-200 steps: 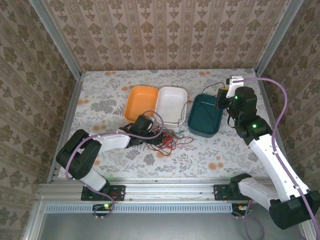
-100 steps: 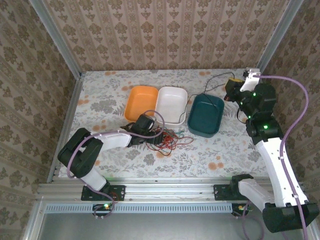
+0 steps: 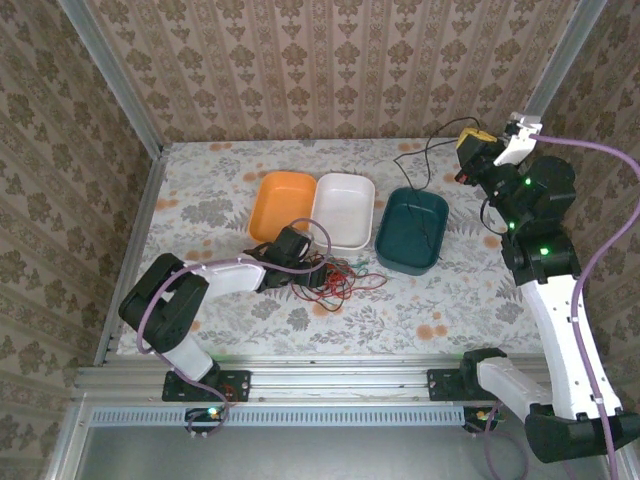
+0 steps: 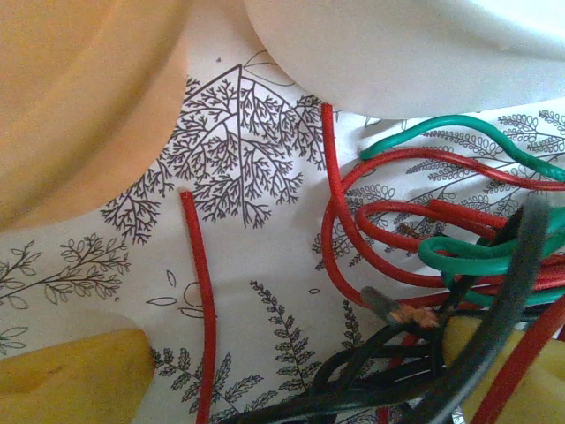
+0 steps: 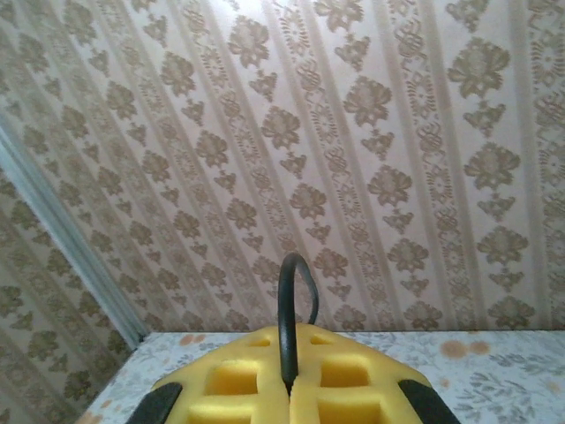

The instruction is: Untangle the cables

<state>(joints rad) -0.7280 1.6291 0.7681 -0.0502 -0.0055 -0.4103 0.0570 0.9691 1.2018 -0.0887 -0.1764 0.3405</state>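
From above, we see the red, green and black cables [image 3: 335, 280] tangled on the tabletop [image 3: 200, 200] at the left fingers [image 3: 312, 272]; one black cable [image 3: 428, 150] runs from the teal tray [image 3: 400, 255] up to the right fingers [image 3: 472, 142]. At the left wrist, fingers [image 4: 71, 380] stand wide apart, gripping nothing, cables [image 4: 397, 265] between them. At the right wrist, fingers [image 5: 231, 380] pinch the black cable [image 5: 284, 309], looping upright.
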